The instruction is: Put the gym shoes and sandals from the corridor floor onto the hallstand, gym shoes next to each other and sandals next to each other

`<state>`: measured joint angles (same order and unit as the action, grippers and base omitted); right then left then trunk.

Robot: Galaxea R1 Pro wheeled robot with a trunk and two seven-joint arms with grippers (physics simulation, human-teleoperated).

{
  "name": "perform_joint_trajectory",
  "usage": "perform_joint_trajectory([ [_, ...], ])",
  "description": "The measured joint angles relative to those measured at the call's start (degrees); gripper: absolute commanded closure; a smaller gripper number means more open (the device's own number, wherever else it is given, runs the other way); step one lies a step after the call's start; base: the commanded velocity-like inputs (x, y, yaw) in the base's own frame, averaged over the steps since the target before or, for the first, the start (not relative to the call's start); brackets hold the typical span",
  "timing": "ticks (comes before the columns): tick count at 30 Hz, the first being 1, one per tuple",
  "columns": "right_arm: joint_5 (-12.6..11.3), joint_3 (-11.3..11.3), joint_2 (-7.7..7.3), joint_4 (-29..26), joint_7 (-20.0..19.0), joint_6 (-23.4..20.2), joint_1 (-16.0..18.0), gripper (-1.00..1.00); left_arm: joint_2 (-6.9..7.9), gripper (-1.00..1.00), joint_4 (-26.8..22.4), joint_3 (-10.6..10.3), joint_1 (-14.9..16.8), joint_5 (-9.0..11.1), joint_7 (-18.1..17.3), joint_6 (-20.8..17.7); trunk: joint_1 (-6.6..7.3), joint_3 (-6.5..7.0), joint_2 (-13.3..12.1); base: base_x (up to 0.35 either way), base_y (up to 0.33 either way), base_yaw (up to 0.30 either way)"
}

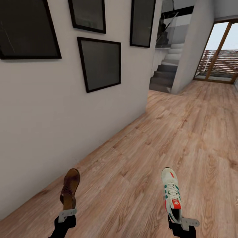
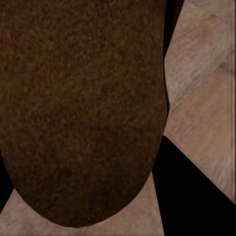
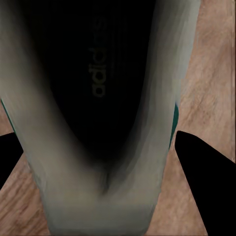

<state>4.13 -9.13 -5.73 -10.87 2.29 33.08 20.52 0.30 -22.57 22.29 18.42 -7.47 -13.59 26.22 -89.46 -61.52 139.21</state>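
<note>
Above corridor floor (image 1: 185, 132): left gripper (image 1: 67, 215) jaws clenched on sandal (image 1: 70, 191) heel; right gripper (image 1: 185, 223) jaws grasping gym shoe (image 1: 172, 193) heel.

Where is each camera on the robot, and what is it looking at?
Head view: on the robot's head, looking forward and down the corridor floor past a wall with frames; both arms show, the left gripper holding a sandal, the right gripper a gym shoe.
Left wrist view: on the left arm, looking along the fingers at the sandal; a dark finger shows.
Right wrist view: on the right arm, looking into the gym shoe; a dark finger shows.
Shared: each wrist view shares its shoe and the floor with the head view.
</note>
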Motion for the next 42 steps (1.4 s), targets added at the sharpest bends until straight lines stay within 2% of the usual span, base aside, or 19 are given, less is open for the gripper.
perform_joint_trajectory([
  [10, 0.00, 0.03, 0.00, 0.00, -0.03, 0.00, 0.00, 1.00, 0.08, 1.00, 0.09, 0.00, 0.00, 0.08, 0.00, 0.00, 0.00, 0.00, 0.00, 0.261, -0.192, -0.300],
  [25, 0.00, 0.00, 0.00, 0.00, -0.02, -0.01, -0.01, 1.00, 0.07, 1.00, 0.11, 0.00, 0.00, 0.07, 0.00, -0.07, -0.01, 0.00, 0.00, 0.045, -0.015, -0.300],
  [42, 0.00, 0.01, 0.00, 0.00, 0.00, -0.02, -0.01, 1.00, 0.09, 1.00, -0.11, 0.05, 0.00, 0.09, 0.01, -0.01, 0.01, 0.00, 0.00, 0.314, 0.000, -0.300],
])
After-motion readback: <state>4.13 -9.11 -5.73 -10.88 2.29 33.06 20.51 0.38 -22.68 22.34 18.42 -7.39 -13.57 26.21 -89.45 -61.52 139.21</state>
